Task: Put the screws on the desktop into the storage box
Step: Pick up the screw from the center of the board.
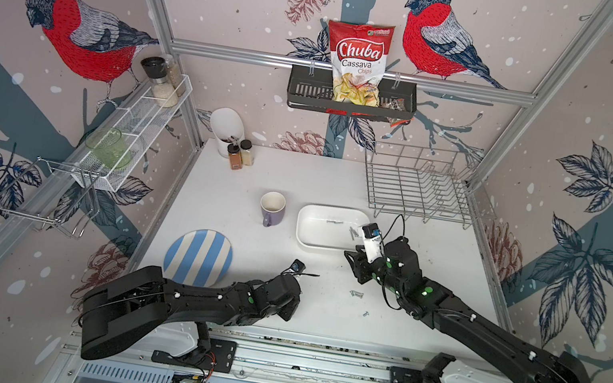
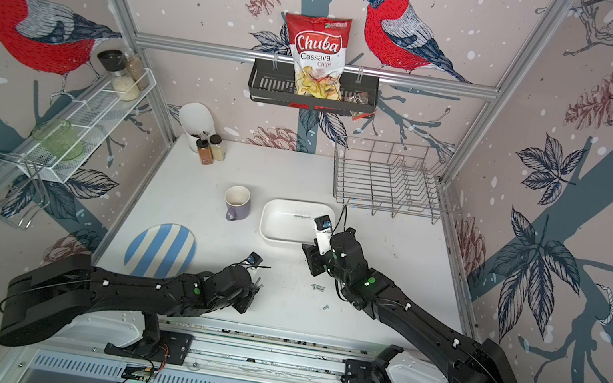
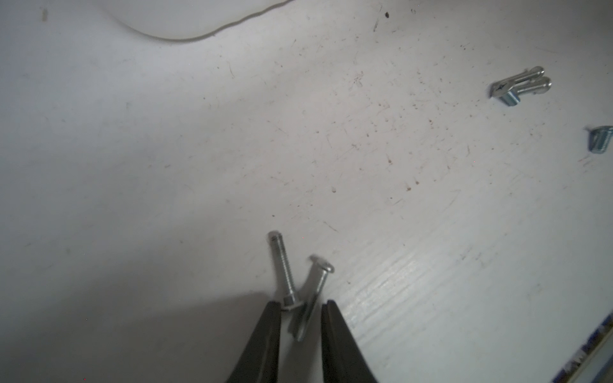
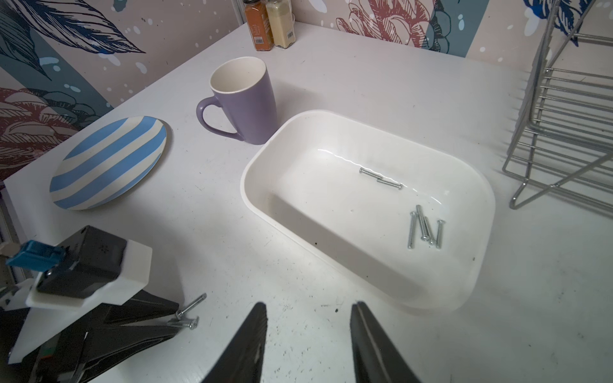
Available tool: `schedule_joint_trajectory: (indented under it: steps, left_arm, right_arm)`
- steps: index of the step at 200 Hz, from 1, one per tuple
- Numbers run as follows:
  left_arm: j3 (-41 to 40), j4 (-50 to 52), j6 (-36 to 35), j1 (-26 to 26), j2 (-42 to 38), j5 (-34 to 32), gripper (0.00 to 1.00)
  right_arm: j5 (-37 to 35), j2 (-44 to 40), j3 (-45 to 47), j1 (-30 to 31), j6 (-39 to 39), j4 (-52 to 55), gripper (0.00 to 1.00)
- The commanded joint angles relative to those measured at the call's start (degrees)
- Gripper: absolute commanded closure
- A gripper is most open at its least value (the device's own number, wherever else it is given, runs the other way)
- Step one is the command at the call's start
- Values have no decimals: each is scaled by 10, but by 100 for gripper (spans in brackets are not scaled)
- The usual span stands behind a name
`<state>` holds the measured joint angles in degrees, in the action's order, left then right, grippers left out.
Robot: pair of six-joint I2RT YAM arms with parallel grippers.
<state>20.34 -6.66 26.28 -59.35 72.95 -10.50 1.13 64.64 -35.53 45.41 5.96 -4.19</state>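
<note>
At the near middle of the desk (image 1: 299,174), the left tool (image 3: 302,303) is open around two screws (image 3: 281,265). One shank lies between the fingers, the other's head is beside it, and both stick out past the tips. We expect a shallow pinch, since thin screws lying flat offer little to grab, and one could slip on the way.

The right tool (image 4: 309,305) stands released and empty, fingers wide apart over bare desk just near of the box (image 4: 331,245). We read that as keeping clear of the box's mouth for the left arm's coming load.

Well to the right of the left tool lie loose screws (image 3: 520,86), a small cluster and a single one (image 3: 600,139). They are near of the right tool and probably its next pick. The box sits far of both tools, just right of the mug (image 4: 245,99), and the plate (image 4: 109,159) lies at the left.

Only the left wrist view shows how the pair lies between the fingers; in the top views that is too small to make out. Only the right wrist view lets us count six screws inside the box, two (image 4: 379,179) by the far wall and four (image 4: 424,228) toward the right end. In both top views the right arm's camera (image 1: 370,239) covers part of the box.
</note>
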Motion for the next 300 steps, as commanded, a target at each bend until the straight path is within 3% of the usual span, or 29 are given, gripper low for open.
schedule_joint_trajectory:
  steps: [1, 20, 209, 254, 300]
  left_arm:
    - [1, -11, -7, -3, -2, 13, 75]
    - [0, -12, -8, -4, -2, 18, 80]
    - [13, 7, 4, -31, 36, 17, 77]
    - [15, 8, 6, -32, 46, 21, 85]
    - [19, 13, 10, -36, 52, 22, 78]
  right_arm:
    - [-1, -5, 3, -1, 0, -16, 55]
    - [-3, -8, 4, -1, -1, -17, 55]
    - [-9, -24, 11, 0, -4, -13, 55]
    - [-9, -38, 14, 0, -3, -11, 55]
    - [-6, -50, 17, 0, -2, -10, 55]
